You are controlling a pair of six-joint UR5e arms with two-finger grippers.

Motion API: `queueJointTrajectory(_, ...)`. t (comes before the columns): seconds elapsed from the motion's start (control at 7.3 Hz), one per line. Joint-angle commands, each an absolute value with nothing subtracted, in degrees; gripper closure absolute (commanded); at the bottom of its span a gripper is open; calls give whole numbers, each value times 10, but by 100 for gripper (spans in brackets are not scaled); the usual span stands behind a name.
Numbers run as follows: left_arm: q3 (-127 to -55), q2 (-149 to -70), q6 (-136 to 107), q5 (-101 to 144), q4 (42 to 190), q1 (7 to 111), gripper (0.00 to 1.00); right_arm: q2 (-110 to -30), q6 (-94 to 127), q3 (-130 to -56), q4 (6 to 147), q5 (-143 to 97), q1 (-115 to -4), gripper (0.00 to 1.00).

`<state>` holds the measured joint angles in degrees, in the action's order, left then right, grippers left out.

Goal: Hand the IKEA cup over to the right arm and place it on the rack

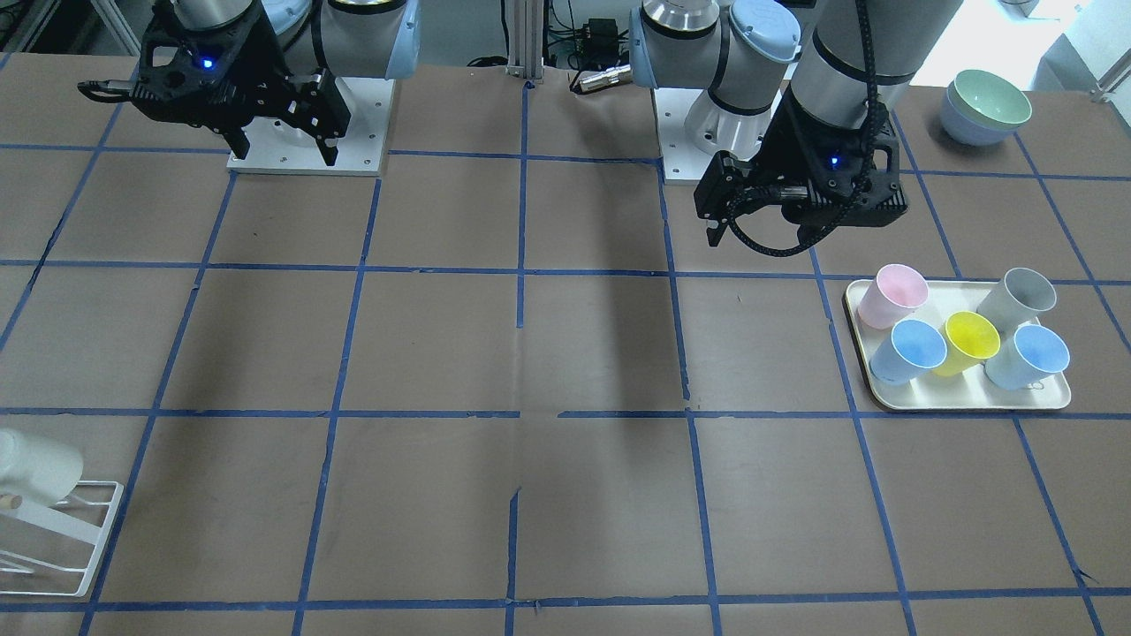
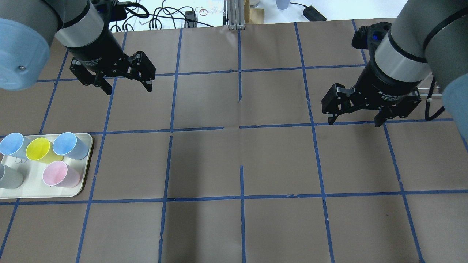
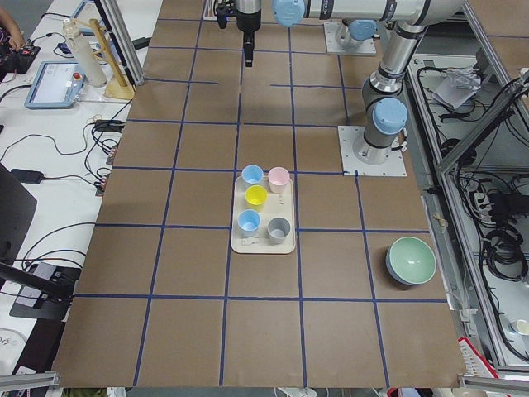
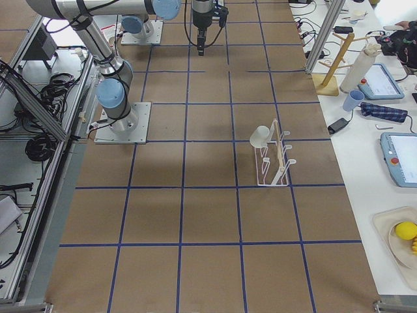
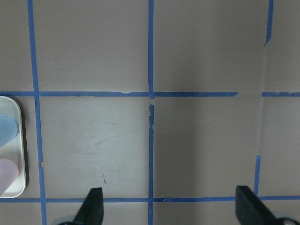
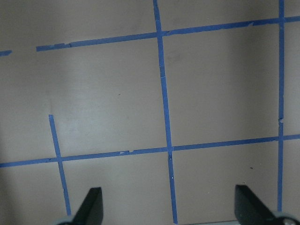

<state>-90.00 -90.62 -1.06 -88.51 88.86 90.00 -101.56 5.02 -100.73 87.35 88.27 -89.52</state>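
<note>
The off-white IKEA cup sits tilted on the white wire rack at the table's edge; in the exterior right view the cup hangs on the rack's far end. My right gripper is open and empty above bare table, also seen in the front view and its wrist view. My left gripper is open and empty, above the table beyond the tray, also seen in the front view and its wrist view.
A cream tray on my left holds pink, yellow, grey and two blue cups. Stacked bowls stand near the left arm's base. The tray's edge shows in the left wrist view.
</note>
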Motion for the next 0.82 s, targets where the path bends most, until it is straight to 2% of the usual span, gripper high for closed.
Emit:
queueJointTrajectory(0.0,-900,-906,-11,-885,889,900,0,-1016,49,-1008,877,884,-894,0)
queueJointTrajectory(0.68,-900,-906,-11,-885,889,900,0,-1018,48,-1007,873,880,-893,0)
